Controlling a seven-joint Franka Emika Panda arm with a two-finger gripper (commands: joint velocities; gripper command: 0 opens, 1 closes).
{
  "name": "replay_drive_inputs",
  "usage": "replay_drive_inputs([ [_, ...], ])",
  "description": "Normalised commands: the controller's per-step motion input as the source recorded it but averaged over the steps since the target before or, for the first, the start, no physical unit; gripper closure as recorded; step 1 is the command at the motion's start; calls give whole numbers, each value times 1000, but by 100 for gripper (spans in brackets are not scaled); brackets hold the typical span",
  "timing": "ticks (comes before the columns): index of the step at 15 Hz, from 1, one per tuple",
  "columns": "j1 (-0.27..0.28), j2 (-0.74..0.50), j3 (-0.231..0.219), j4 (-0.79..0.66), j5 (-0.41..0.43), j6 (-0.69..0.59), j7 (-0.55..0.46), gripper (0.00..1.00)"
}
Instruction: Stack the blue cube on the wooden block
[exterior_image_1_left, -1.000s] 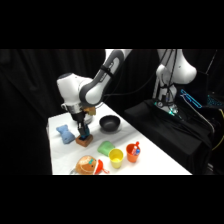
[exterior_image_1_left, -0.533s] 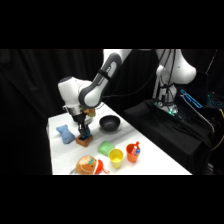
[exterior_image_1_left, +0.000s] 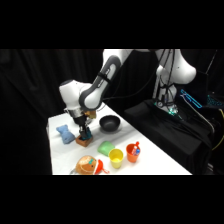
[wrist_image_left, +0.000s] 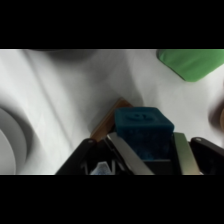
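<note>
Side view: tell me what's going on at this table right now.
The white arm reaches down over the table's left part, its pincer closed on the blue cube. The wrist view shows the cube held between the two fingers, right over the wooden block, whose brown edge peeks out behind it. Whether the cube already rests on the block cannot be told. A pale-blue soft toy lies beside them, a dark bowl further back.

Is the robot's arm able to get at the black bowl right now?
Probably not yet: the fingers are shut on the blue cube, right over the wooden block. The black bowl sits close by with nothing in between.
</note>
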Motion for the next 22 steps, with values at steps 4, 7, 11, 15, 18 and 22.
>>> replay_drive_inputs([
  [4,0,50,22,69,113,141,-126,76],
  [7,-7,101,9,105,108,141,-121,76],
  [11,-12,78,1,108,105,121,-112,26],
  [15,6,-77,-29,-7,81,50,-76,2],
  [18,11,-250,-30,-120,62,-82,-86,0],
  [22,19,-342,-26,-150,57,-210,-82,0],
])
